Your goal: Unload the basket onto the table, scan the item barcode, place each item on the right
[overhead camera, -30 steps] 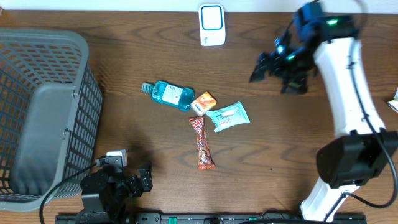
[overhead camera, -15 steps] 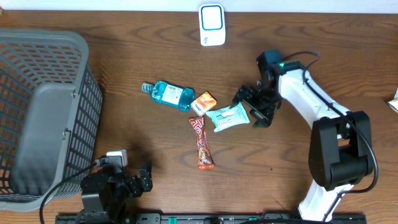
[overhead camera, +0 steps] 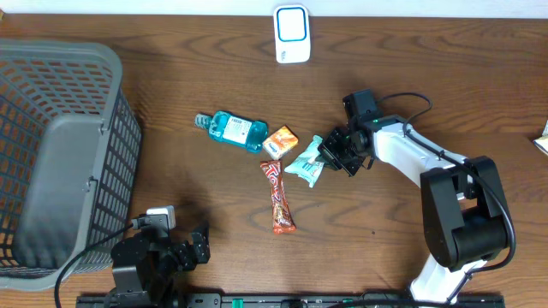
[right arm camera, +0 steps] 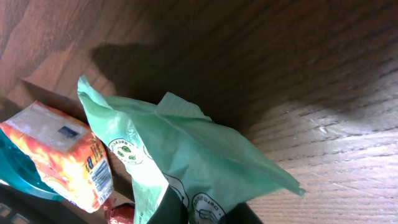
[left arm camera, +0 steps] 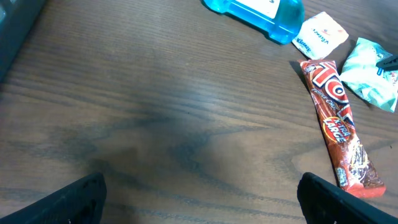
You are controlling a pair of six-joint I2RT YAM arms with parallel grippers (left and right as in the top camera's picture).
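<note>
Table [overhead camera: 171, 180] bears everything. Left gripper [overhead camera: 195, 245] gapes empty, well away; right gripper [overhead camera: 332, 156], nearer, is clamped on the green pouch [overhead camera: 305, 165] jutting from its grip, long axis slanted. Scanner [overhead camera: 291, 34] sits well apart, ahead and left of the right gripper.

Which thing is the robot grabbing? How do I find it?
From the grey basket on the left, go right across the table to the bunch of things in the middle. The green packet is at the bunch's right end, beside the orange packet and the red bar. It is the only green one, and the right tool pinches it.
</note>
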